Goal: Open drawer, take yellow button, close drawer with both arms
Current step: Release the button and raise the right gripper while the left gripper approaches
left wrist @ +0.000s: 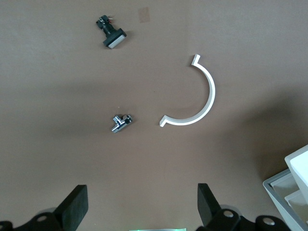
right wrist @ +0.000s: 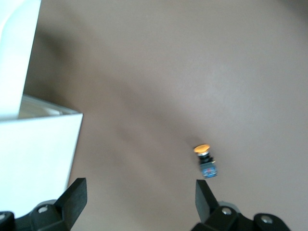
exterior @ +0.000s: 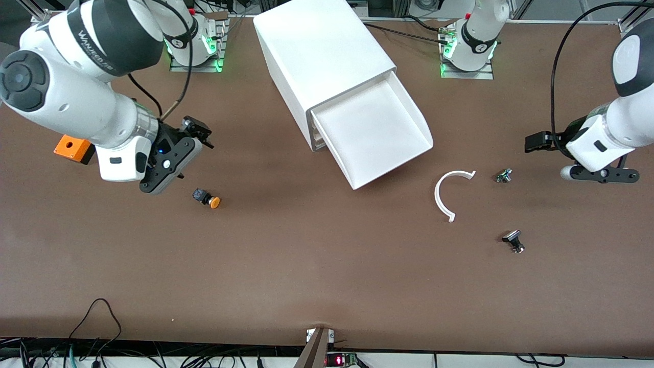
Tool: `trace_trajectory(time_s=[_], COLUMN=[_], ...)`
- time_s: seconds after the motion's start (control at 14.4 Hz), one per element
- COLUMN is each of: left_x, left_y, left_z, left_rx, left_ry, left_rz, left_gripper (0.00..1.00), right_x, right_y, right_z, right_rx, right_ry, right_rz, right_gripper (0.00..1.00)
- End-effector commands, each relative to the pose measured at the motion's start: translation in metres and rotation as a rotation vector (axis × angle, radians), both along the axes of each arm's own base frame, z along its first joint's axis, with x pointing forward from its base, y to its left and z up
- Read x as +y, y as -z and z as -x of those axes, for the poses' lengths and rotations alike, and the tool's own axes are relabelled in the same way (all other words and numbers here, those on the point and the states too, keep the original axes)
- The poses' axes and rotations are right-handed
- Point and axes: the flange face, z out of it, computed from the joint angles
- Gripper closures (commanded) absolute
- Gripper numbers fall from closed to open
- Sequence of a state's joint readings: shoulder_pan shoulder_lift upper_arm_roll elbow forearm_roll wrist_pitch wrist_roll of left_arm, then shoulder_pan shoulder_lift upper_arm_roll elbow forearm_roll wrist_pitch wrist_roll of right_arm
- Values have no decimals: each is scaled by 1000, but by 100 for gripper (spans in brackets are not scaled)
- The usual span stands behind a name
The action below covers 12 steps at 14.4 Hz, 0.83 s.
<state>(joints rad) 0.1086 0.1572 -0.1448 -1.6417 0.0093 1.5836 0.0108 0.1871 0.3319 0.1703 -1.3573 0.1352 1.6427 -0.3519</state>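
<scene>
Orange cap: tiny push button with round orange cap on black cylindrical body [exterior: 206,198], lying on its side on the bare brown table [exterior: 306,266], out of the drawer.
Button axis: long axis lies flat on the table, cap end pointing nearer the front camera and toward the cabinet, black body end toward the right gripper.
Right gripper [exterior: 180,153]: hangs high above and beside the button's body end, fingers spread wide, nothing held. Clearly the nearer arm.
Left gripper [exterior: 587,163]: over the left arm's end of the table, well apart from the button, fingers wide, empty; moving.
Drawer: wide shallow white plastic tray-drawer [exterior: 373,133] stands pulled far out of the big white box cabinet [exterior: 322,51], tray looks empty.
Judgement: only closing the drawer appears left.
Other: white curved plastic strip [exterior: 449,191] lies between drawer and left gripper.
</scene>
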Motion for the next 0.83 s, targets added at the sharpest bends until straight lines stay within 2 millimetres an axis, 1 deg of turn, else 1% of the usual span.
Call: trace_trajectory(time_s=[0.0,0.07,0.14,0.21,0.28,0.42,0.49,0.63,0.7,0.76], left_x=[-23,-26,-35,-44,-51,-68,-71,-84,-93,-102], left_y=[4,9,15,23,29,43,52,72,86,94], left_z=[-8,-14,-17,-17,-17,-16,-16,-13,-12,-10], left_rx=[-36,-54,-65,-68,-75,-85,-96,-118,-115,-120], left_ry=[-5,-40,-66,-101,-135,-186,-217,-251,-297,-331], left_rz=[31,34,34,29,22,34,42,45,45,49], left_gripper=[0,0,0,0,0,0,0,0,0,0], right_x=[7,3,-4,-13,-22,-48,-62,-102,-131,-157], right_y=[0,3,8,15,17,22,23,23,21,20], right_z=[3,1,-4,-11,-14,-21,-24,-32,-40,-45], right_rx=[18,16,-4,-38,-51,-40,-39,-41,-58,-60], right_ry=[159,199,212,202,212,251,279,357,404,452], right_rz=[72,102,158,228,264,288,296,310,314,292], right_gripper=[0,0,0,0,0,0,0,0,0,0])
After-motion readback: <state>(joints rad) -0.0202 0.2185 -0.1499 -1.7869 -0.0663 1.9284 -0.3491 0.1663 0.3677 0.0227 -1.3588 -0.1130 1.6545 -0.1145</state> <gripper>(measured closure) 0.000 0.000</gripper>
